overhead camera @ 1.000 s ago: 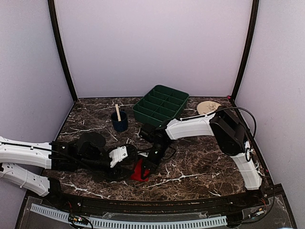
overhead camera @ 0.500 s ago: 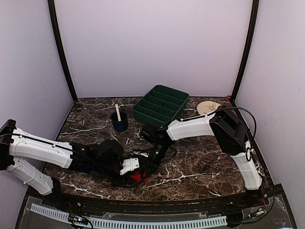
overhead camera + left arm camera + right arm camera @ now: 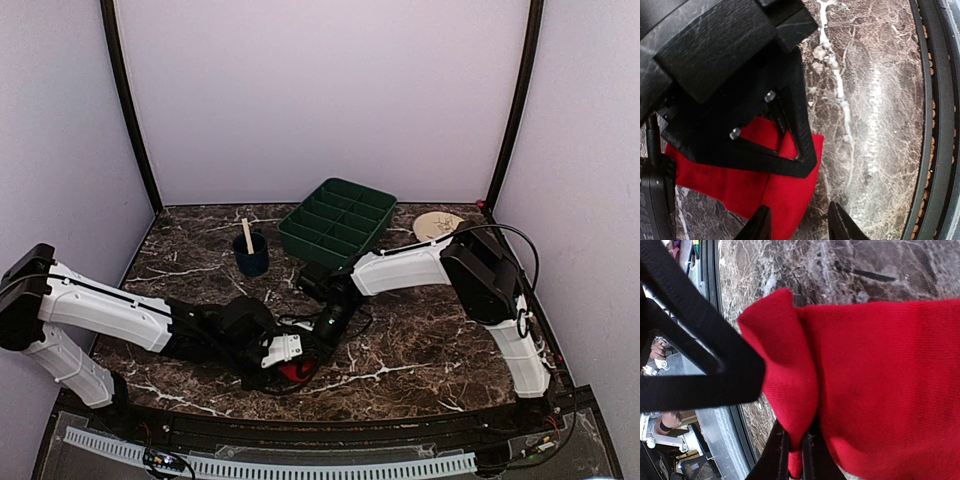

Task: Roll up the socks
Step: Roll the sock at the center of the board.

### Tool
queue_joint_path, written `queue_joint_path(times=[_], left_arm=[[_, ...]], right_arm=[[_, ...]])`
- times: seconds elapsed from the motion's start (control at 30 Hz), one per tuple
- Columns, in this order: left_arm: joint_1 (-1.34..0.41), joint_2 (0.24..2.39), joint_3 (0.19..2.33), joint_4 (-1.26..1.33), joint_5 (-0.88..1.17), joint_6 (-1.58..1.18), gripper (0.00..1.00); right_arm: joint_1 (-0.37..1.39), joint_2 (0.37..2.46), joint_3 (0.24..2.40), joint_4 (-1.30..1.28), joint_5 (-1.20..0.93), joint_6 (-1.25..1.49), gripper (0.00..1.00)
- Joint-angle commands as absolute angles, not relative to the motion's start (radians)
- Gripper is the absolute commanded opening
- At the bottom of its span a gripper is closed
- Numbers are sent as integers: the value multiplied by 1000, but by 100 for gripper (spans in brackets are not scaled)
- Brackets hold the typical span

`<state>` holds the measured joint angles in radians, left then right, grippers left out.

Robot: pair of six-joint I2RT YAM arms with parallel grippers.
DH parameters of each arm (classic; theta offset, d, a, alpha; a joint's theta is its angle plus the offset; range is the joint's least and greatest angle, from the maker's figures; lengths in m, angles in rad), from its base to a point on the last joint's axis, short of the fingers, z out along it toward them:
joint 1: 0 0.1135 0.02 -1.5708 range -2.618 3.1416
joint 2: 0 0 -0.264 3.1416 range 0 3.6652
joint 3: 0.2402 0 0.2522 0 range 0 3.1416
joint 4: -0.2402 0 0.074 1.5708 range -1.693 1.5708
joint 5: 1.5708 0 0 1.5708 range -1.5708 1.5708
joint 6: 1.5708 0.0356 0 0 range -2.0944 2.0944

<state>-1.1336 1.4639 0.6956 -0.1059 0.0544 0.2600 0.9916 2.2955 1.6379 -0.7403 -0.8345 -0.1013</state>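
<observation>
The red sock lies on the marble table near its front edge, between both grippers. In the right wrist view the red sock fills the right side, and my right gripper is shut on a raised fold at its edge. My right gripper reaches down from the right arm. In the left wrist view my left gripper is open, one fingertip over the corner of the red sock and the other over bare marble. My left gripper sits right beside the right one. The teal-green sock is not in view.
A green compartment tray stands at the back centre. A dark blue cup with a wooden stick stands to its left. A round pale disc lies at the back right. The table's black front rim is close to the sock.
My left arm has moved down and its open gripper has come to the red sock's corner. My right gripper has stayed shut on the sock, which shifted slightly toward the front.
</observation>
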Motion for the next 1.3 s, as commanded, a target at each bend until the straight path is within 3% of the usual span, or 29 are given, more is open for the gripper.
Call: queue_joint_path(times=[0.0,0.7,1.0,1.17,1.27], left_arm=[[-1136,1494,734,-110,31,283,42],[-1135,1580,786,-151,40,296,37],[-1135,1605,805,-164,81,296,28],[-1133,1632,824,-178,113,305,15],[-1124,1637,827,-174,131,298,12]], right_arm=[[985,2278,1609,-760,-796,-120,0],[965,2228,1540,-743,-799,-132,0],[962,2216,1517,-732,-805,-133,0],[957,2198,1496,-717,-795,-125,0],[948,2183,1475,-704,-792,-119,8]])
